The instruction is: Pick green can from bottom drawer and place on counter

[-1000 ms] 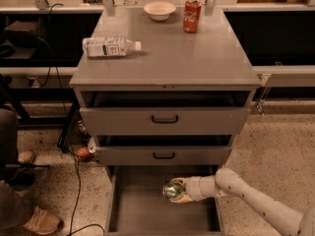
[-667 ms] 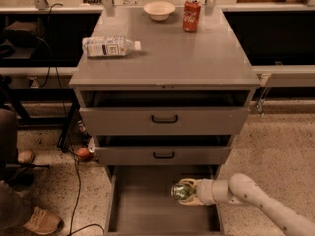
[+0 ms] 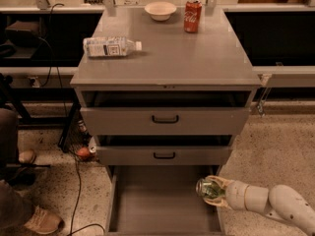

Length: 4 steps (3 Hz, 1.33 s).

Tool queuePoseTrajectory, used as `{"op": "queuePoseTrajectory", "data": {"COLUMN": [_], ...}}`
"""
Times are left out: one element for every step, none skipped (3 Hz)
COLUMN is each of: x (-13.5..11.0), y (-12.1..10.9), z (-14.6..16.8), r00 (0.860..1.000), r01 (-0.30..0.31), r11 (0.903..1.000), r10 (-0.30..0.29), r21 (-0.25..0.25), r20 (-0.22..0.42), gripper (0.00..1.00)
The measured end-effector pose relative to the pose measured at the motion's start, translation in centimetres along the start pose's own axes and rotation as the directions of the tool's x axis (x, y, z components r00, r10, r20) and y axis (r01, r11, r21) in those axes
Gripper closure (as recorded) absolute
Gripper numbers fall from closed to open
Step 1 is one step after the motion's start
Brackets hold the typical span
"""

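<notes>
The green can is held on its side in my gripper, silver end facing left, above the right part of the open bottom drawer. The gripper is shut on the can, and its white arm reaches in from the lower right. The grey counter is the cabinet top above the three drawers.
On the counter lie a plastic bottle on its side at the left, a white bowl and a red Coca-Cola can at the back. The two upper drawers stand slightly open. A person's shoes and cables are on the floor at the left.
My gripper with the green can has moved to the right and up, toward the drawer's right side.
</notes>
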<state>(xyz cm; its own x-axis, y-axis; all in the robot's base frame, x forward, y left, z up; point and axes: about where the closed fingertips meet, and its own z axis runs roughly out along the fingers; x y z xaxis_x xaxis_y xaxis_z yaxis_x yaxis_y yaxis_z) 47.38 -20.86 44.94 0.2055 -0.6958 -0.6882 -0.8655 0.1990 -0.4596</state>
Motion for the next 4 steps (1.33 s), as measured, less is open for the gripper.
{"op": "queuePoseTrajectory", "data": {"x": [0.0,-1.3,-5.3,-8.3], "y": [0.0,-2.0,-7.4,-10.5], "z": [0.1,-1.4,-7.8,-12.1], "r00": [1.0,0.999,0.995,0.993], "r01": [0.0,0.003,0.019,0.044], "r11": [1.0,1.0,0.9981,0.9947], "r10": [0.0,-0.003,-0.025,-0.054], "r21": [-0.001,0.007,0.059,0.093], "r20": [0.001,0.032,0.098,0.105], "gripper": [1.0,1.0,1.0,1.0]}}
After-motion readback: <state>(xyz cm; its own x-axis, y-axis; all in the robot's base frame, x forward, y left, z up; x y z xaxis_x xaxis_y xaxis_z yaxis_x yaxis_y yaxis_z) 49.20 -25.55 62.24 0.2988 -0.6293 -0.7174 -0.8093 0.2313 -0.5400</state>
